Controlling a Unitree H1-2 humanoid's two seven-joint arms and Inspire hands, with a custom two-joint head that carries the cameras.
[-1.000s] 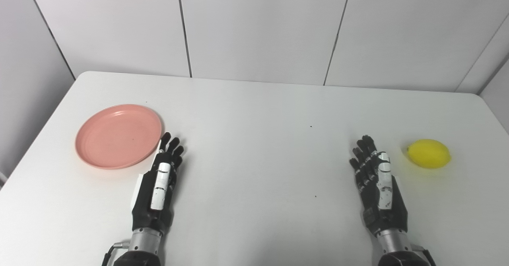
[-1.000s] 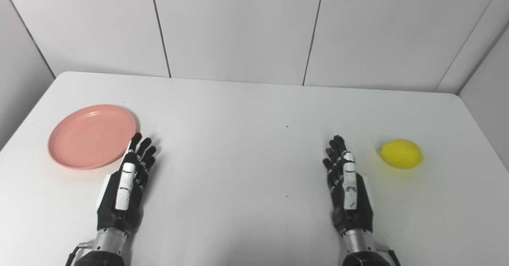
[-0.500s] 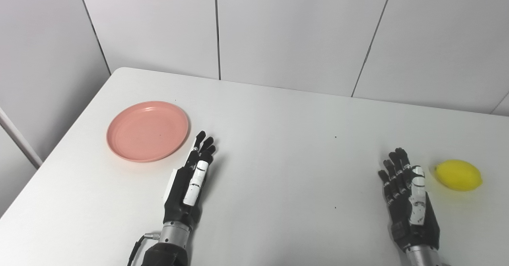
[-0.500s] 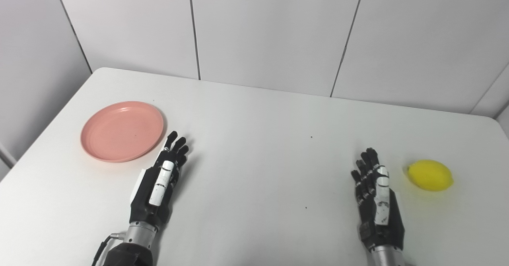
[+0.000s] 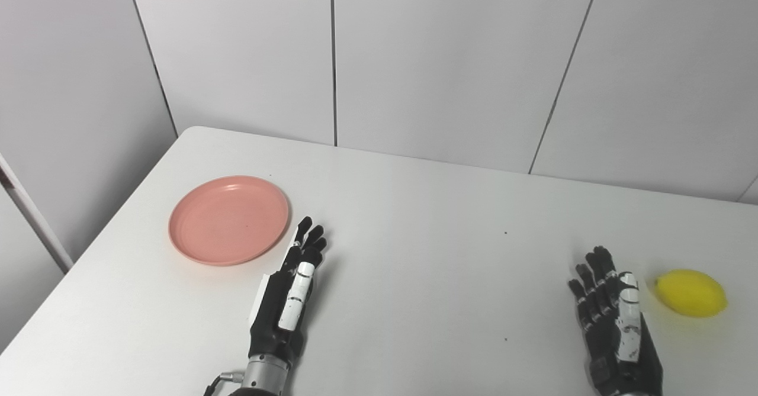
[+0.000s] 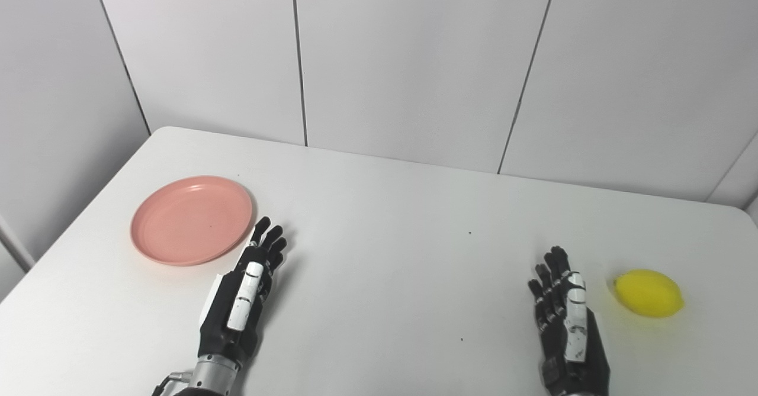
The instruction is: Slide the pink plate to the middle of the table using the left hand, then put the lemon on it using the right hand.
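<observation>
White surface (image 5: 414, 218) with rounded far corners, matte, marked by a few tiny dark specks (image 5: 505, 233) scattered toward the middle and near side. Behind it, a wall (image 5: 450, 58) of pale grey panels split by thin dark vertical seams (image 5: 333, 58), meeting the far edge of the surface along its whole width. At the left, a side wall (image 5: 71, 118) angling toward the camera, with a pale slanted strip (image 5: 29, 212) low against it near the picture's edge.
</observation>
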